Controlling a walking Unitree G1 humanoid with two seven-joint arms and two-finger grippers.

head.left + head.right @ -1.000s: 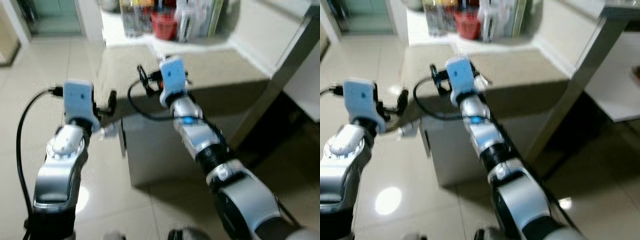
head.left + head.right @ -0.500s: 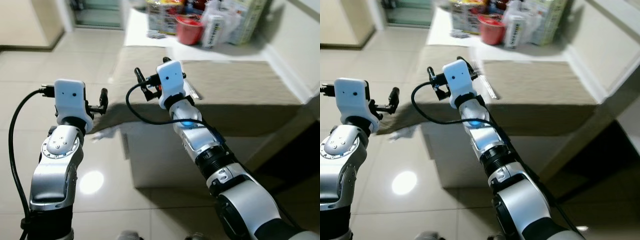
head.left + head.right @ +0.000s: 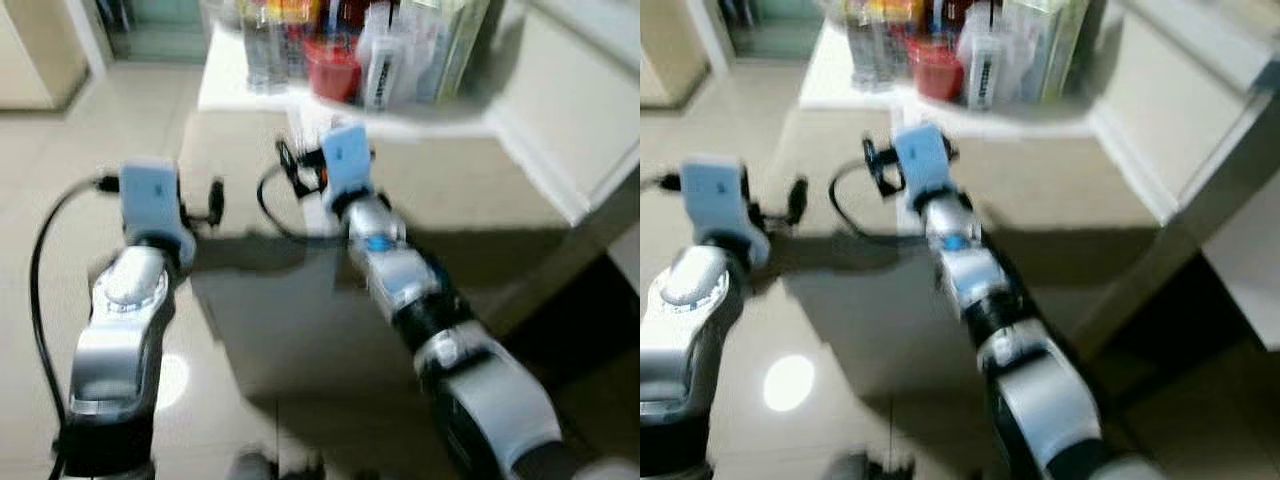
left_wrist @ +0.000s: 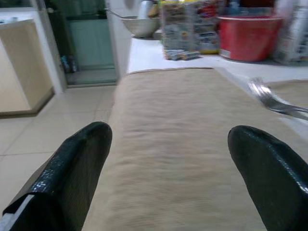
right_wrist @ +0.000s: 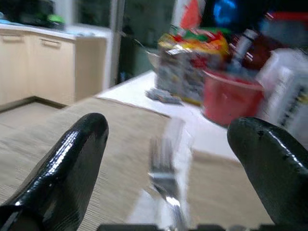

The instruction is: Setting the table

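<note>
Two silver arms reach out over a table (image 3: 560,190) in the blurred left eye view, the left gripper (image 3: 214,197) hanging just off the near corner of a beige placemat (image 3: 240,150), the right gripper (image 3: 288,165) raised over the mat itself. At the far end stands a crowd of bottles and packets with a red bowl (image 3: 332,72) in the middle. Right eye view now, same scene: pale tiled floor (image 3: 750,130) beside the table, both arms up. Over to the left wrist: its two black fingers (image 4: 72,166) stand wide apart, nothing between them, the mat stretching ahead, and a metal fork (image 4: 274,100) lies off to one side near the mat's edge, the red bowl (image 4: 248,30) beyond it. Right wrist: fingers (image 5: 65,161) spread wide too, empty, and the fork (image 5: 161,178) lies straight ahead between them on a white strip on the mat, prongs away from the camera, blurred.
</note>
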